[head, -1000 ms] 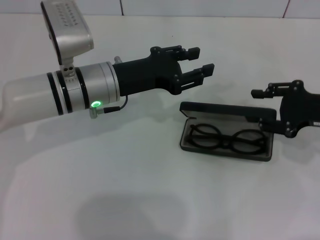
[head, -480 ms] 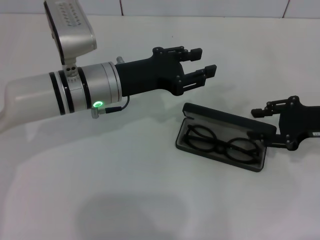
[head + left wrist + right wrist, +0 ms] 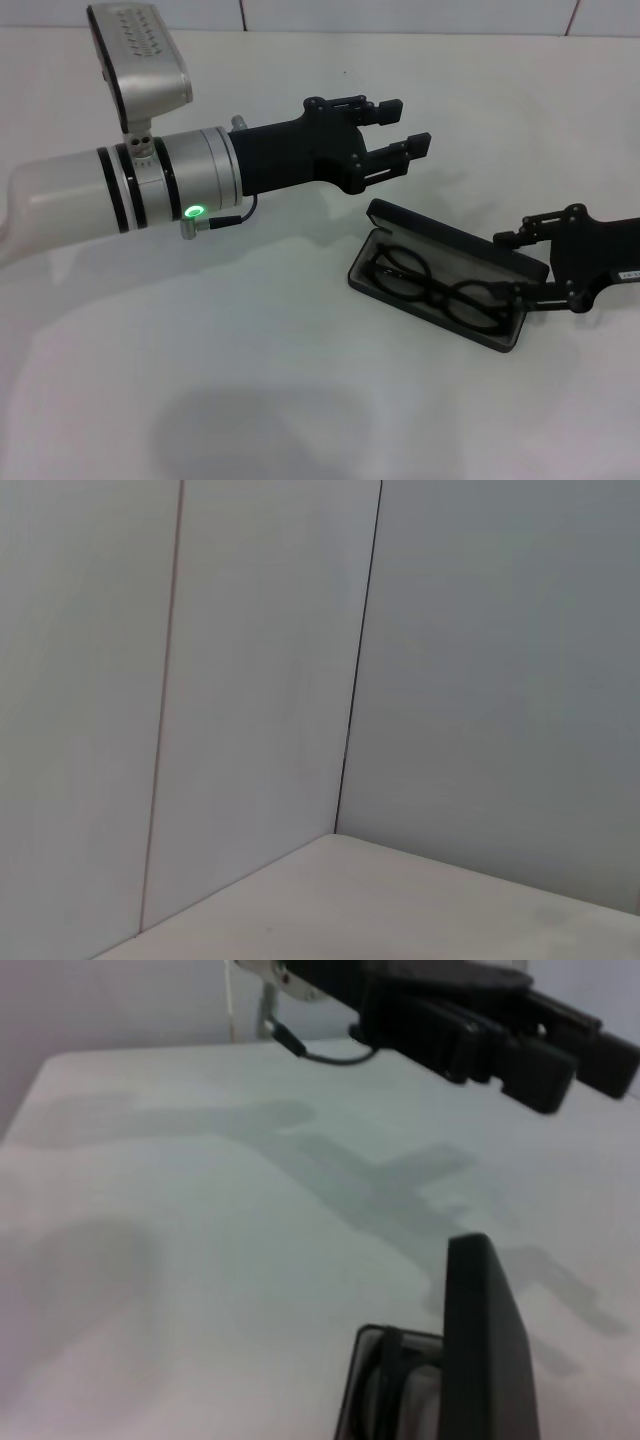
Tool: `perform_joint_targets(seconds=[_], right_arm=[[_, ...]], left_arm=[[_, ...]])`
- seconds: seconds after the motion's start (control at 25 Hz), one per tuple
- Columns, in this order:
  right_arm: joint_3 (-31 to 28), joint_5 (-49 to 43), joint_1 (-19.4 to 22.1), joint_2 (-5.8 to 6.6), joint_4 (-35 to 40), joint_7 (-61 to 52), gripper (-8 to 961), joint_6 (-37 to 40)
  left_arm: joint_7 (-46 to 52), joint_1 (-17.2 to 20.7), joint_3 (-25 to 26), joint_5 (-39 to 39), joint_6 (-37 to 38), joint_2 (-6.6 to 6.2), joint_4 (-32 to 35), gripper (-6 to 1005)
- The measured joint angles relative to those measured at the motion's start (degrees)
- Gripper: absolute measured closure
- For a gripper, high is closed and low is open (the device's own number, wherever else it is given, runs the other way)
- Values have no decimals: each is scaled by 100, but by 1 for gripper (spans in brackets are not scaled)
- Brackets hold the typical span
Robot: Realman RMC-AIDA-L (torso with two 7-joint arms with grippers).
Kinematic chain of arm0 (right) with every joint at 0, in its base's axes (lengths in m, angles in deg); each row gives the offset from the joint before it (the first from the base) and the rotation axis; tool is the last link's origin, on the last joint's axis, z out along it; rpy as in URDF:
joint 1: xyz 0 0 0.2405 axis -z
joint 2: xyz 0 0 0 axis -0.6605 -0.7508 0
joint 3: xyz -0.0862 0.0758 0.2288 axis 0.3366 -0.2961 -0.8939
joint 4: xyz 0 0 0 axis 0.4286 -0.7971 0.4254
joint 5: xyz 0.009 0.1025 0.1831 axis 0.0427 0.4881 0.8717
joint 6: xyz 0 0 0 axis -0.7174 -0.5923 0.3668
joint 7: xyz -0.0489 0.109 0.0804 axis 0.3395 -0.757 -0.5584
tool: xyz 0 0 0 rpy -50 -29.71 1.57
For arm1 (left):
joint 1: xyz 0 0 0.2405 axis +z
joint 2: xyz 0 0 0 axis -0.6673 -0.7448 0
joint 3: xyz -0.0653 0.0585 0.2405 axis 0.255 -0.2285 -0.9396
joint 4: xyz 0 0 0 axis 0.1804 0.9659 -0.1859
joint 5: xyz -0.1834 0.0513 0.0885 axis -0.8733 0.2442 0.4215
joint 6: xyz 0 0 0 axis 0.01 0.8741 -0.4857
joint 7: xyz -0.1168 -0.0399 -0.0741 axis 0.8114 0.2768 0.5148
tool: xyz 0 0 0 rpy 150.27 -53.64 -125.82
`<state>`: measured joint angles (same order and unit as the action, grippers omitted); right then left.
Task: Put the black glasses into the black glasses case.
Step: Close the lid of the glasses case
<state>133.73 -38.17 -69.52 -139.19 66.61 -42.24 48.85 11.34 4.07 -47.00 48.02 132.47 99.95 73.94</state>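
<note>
The black glasses case (image 3: 450,238) lies open on the white table, right of centre, with its lid raised at the back. The black glasses (image 3: 440,290) lie folded inside it on the grey lining. My right gripper (image 3: 514,266) is at the case's right end. Its fingers are spread, one behind the lid and one against the base, so the lid's end sits between them. My left gripper (image 3: 408,125) hovers open above and behind the case's left end, holding nothing. In the right wrist view the lid (image 3: 485,1340) stands edge-on, with the left gripper (image 3: 560,1060) beyond it.
The left arm's silver forearm (image 3: 120,190) reaches across the table's left half, with its camera block (image 3: 140,55) on top. A tiled wall (image 3: 250,680) rises behind the table. The left wrist view holds only that wall and a table corner.
The case with the glasses has turned, its right end swinging toward the front. My right gripper moved down and nearer with it. The left gripper has barely shifted.
</note>
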Motion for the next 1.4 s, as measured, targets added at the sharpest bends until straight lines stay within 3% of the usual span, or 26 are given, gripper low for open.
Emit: perform_joint_targets(seconds=[0.52,0.8,1.04,1.24,1.4], right_arm=[[-795,-3,98,92,28,212,356,788],[-1334,-17,190,229,-45,440,346,1451],[-1709,20,628,308,341,432,338,1568],[-3083,40,854,246,442,422,331,1716],[-3578,53,882,95,410,451,326,1716]], left_arm=[[27,-38,-32,46,-22,0,0,450],[359,-264,-238,442,-450,-8,-53,450],[596,-340,-573,550,-714,-11,-25,450],[685,-423,-788,661,-886,-8,1,450],[691,-500,-927,667,-903,8,9,450]])
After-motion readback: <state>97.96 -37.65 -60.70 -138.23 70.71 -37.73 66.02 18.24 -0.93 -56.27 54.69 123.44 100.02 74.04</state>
